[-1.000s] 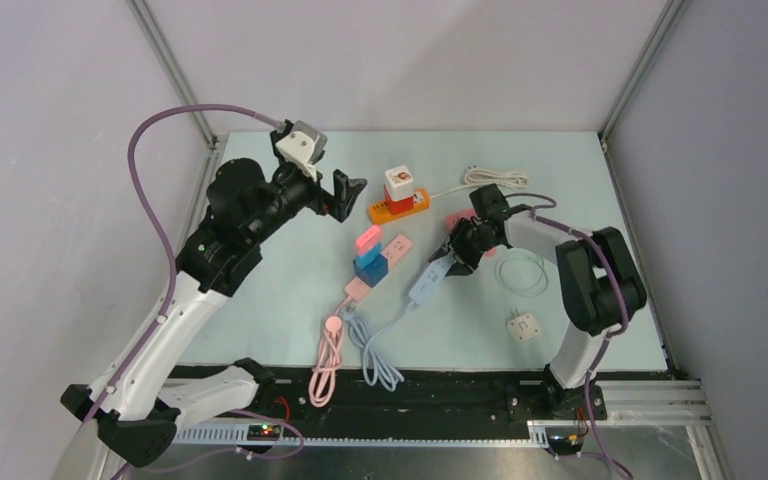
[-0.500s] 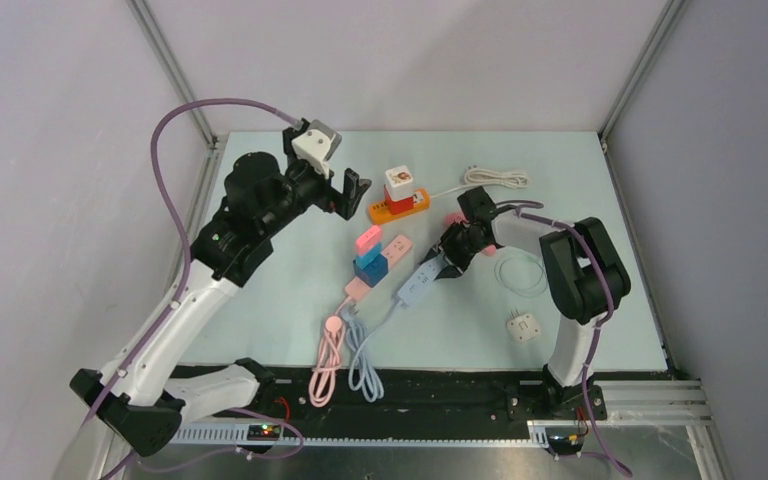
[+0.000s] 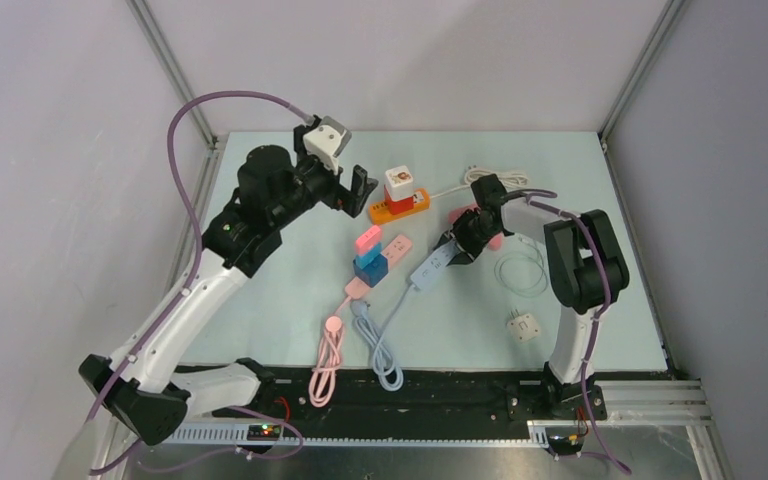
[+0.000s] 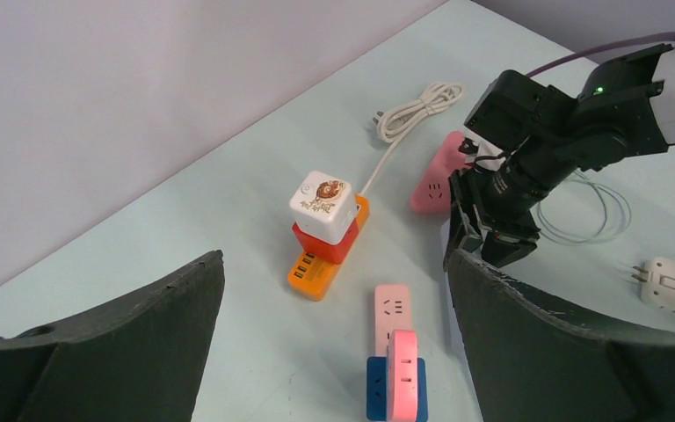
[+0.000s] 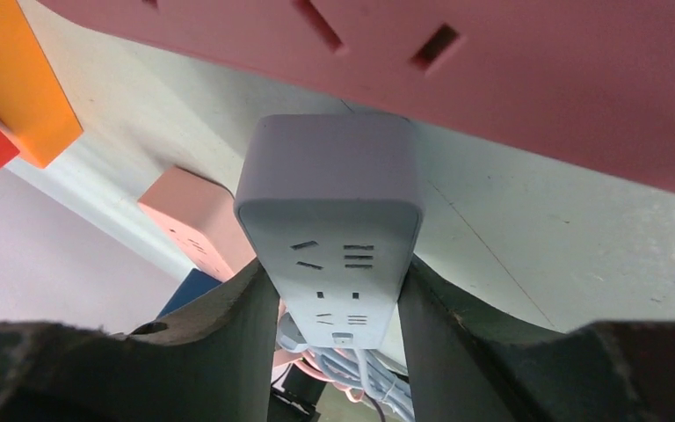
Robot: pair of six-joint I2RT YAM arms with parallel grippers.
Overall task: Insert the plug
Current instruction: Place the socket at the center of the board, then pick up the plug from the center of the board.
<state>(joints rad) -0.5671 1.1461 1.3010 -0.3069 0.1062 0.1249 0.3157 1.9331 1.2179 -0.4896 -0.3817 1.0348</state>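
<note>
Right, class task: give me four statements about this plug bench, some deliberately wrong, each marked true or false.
1. The right jaws grip the blue power strip by its long sides. True.
2. The left jaws are shut on the white cube. False: they stand open and empty, above the table.
3. The white cube sits on a red block on the orange strip. True.
4. The white adapter is plugged into the blue power strip. False: it lies alone on the table.

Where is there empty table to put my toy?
Front left, between the left arm and the pink cable, is bare; so is the front middle, between the pale blue cable and the white adapter. The middle is crowded with power strips, the pale blue strip held in the right fingers.
</note>
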